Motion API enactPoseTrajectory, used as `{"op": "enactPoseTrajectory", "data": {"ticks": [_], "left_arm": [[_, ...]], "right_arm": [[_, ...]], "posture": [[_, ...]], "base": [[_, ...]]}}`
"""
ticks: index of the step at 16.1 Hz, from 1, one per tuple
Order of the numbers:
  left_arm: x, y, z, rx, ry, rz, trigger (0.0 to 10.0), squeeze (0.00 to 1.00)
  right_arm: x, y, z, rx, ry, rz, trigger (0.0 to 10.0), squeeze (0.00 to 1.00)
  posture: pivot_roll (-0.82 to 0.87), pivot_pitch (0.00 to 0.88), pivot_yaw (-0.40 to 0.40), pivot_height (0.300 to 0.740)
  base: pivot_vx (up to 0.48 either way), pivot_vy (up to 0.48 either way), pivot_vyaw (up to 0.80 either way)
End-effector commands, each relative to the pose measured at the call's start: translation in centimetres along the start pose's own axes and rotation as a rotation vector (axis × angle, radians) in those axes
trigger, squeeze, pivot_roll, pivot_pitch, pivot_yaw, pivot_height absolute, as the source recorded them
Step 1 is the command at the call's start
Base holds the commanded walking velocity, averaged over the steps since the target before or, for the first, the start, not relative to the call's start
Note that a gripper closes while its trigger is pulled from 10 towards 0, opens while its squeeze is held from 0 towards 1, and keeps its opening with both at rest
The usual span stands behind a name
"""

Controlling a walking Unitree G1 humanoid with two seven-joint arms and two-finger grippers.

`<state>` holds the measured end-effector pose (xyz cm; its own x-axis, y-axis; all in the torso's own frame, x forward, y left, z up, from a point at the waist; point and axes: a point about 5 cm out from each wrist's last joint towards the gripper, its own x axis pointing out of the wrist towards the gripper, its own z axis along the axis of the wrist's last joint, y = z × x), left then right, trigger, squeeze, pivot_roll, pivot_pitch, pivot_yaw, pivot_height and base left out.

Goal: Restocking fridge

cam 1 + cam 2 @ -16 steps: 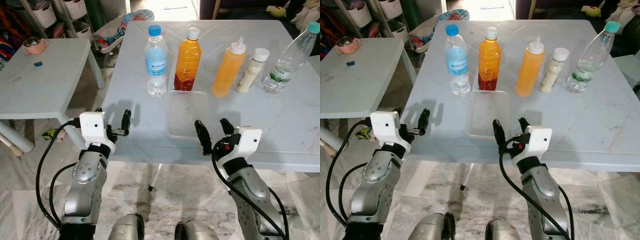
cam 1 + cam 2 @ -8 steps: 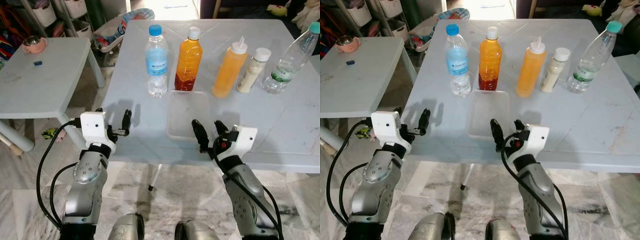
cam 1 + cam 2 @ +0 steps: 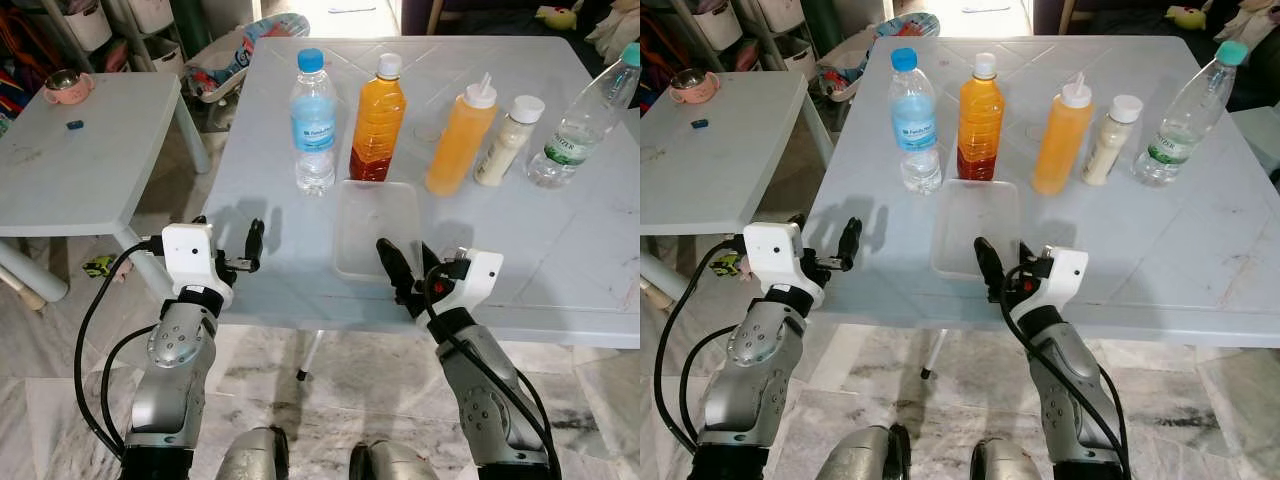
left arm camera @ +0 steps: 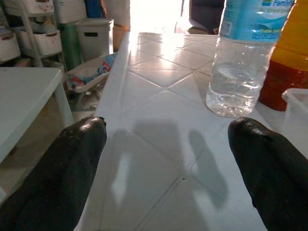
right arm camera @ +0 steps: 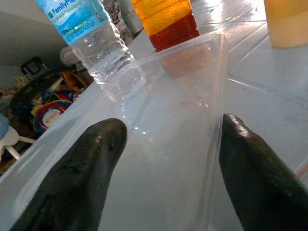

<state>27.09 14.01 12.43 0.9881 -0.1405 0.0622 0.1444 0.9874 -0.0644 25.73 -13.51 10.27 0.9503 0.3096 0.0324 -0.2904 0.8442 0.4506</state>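
From our head camera we see a pale blue plastic table (image 3: 560, 260) with a row of bottles at its far part: a water bottle with blue cap (image 3: 313, 120), a bottle of orange juice (image 3: 377, 118), an orange squeeze bottle (image 3: 459, 138), a small bottle with white cap (image 3: 507, 140), and a clear bottle with teal cap (image 3: 585, 115) at the right end. In front of the juice bottle lies an empty clear plastic container (image 3: 376, 228), close to the near edge of the table. A second small table (image 3: 90, 160) stands to the left, with a pink bowl (image 3: 66, 88) on it.

Our right gripper (image 3: 405, 272) is at the near edge of the container, with its jaws spread. The right wrist view adds what the head views cannot give: the container (image 5: 168, 144) lies directly between and ahead of the two fingers (image 5: 77, 178), and its right side rim sits between the tips, but we cannot tell if the fingers touch the plastic. Behind it this view shows the lower parts of the water bottle (image 5: 96, 43) and the juice bottle (image 5: 168, 21).

Our left gripper (image 3: 228, 245) hovers at the left near edge of the table, jaws also spread wide and holding nothing. Its wrist view looks along the bare tabletop (image 4: 159, 144) toward the water bottle (image 4: 238, 72), which stands well ahead of the fingers (image 4: 62, 173).
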Motion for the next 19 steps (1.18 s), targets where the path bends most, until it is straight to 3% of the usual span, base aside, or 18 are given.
{"op": "enactPoseTrajectory", "data": {"ticks": [1,14,15,16,17,19], "left_arm": [[0.0,0.1,0.1,0.009,-0.002,0.002,10.0,0.00],[0.1,-0.2,0.1,0.007,-0.003,-0.007,10.0,0.00],[0.2,-0.3,0.1,0.006,-0.003,-0.008,10.0,0.00],[0.2,-0.3,0.1,0.006,-0.004,-0.008,10.0,0.00],[0.2,-0.3,0.1,0.006,-0.004,-0.009,10.0,0.00],[0.3,-0.3,0.2,0.008,-0.010,-0.006,10.0,0.00]], "right_arm": [[-0.3,-0.5,-0.7,0.030,0.038,-0.029,0.0,0.00],[-0.7,-1.1,-1.1,0.126,0.089,-0.106,0.0,0.00],[-0.7,-1.1,-1.1,0.128,0.097,-0.111,2.6,0.00],[-0.7,-1.2,-1.2,0.128,0.110,-0.117,5.9,0.00],[-0.7,-1.2,-1.3,0.131,0.121,-0.121,10.0,0.00],[-0.6,-1.7,-1.1,0.157,0.123,-0.170,10.0,0.00]], "posture": [[-0.01,0.122,0.050,0.740],[-0.01,0.127,0.050,0.740],[-0.01,0.128,0.050,0.740],[-0.01,0.127,0.050,0.740],[-0.01,0.127,0.050,0.740],[-0.02,0.128,0.051,0.740]], "base": [[0.000,0.000,0.00],[0.000,0.000,0.00],[0.000,0.000,0.00],[0.000,0.000,0.00],[0.000,0.000,0.00],[0.000,0.000,0.00]]}}
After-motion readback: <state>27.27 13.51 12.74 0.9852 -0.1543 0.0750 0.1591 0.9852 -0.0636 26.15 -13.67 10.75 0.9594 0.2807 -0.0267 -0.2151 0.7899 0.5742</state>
